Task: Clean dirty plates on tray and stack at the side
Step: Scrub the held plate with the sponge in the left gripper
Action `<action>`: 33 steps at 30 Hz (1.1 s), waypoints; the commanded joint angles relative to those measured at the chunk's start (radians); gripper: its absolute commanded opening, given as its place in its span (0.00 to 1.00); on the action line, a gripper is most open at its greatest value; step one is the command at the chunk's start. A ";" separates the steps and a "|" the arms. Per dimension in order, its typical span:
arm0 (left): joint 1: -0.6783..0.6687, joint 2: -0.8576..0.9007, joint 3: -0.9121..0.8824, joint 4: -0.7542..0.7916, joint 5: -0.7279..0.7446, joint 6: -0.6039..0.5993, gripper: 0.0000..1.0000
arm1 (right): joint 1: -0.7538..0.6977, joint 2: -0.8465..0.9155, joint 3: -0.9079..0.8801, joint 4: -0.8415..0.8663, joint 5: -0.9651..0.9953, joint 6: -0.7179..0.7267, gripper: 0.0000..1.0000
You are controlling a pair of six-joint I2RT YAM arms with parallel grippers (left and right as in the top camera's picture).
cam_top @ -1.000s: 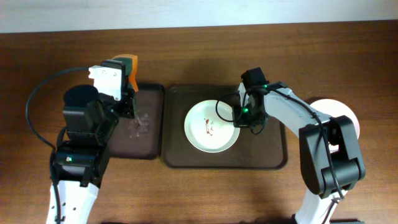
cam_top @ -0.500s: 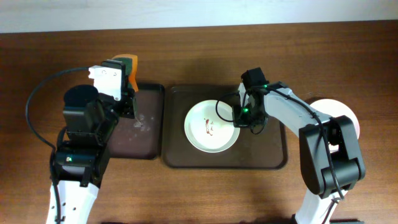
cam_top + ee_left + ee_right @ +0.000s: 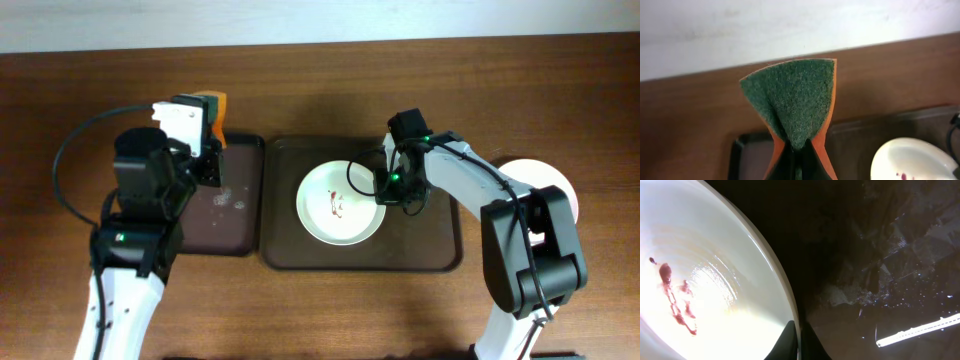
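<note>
One white plate [image 3: 340,204] with red smears at its centre lies on the dark brown tray [image 3: 430,250]; it also shows in the right wrist view [image 3: 715,280] and the left wrist view [image 3: 912,160]. My right gripper [image 3: 383,187] is shut on this plate's right rim [image 3: 799,342]. Another white plate [image 3: 550,180] lies on the table at the right, partly hidden by the right arm. My left gripper [image 3: 208,130] is shut on a green-and-orange sponge [image 3: 792,100], held folded above the smaller tray [image 3: 235,215].
The smaller black-rimmed tray has wet marks on it, left of the brown tray. The brown tray's bare surface [image 3: 880,255] is wet and smeared right of the plate. A white wall runs along the table's back edge.
My left arm has shifted a little to the right and down with the sponge. The right arm and the plate have not moved.
</note>
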 commanded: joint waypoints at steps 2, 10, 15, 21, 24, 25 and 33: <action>0.001 0.134 0.011 -0.055 -0.014 -0.002 0.00 | 0.005 0.016 -0.009 0.002 0.006 0.005 0.04; 0.001 0.449 0.011 -0.166 -0.014 -0.002 0.00 | 0.005 0.016 -0.009 0.002 0.006 0.005 0.04; 0.001 0.473 0.023 -0.211 0.009 -0.022 0.00 | 0.005 0.016 -0.009 0.002 0.006 0.005 0.04; -0.028 0.384 0.064 -0.127 0.396 -0.189 0.00 | 0.005 0.016 -0.009 0.002 0.006 0.006 0.04; -0.116 0.424 0.064 -0.070 0.442 -0.283 0.00 | 0.005 0.016 -0.009 0.001 0.005 0.006 0.04; -0.145 0.444 0.064 -0.045 0.464 -0.299 0.00 | 0.005 0.016 -0.009 0.001 0.005 0.006 0.04; -0.325 0.664 0.064 0.126 0.537 -0.544 0.00 | 0.005 0.016 -0.009 -0.009 0.006 0.005 0.04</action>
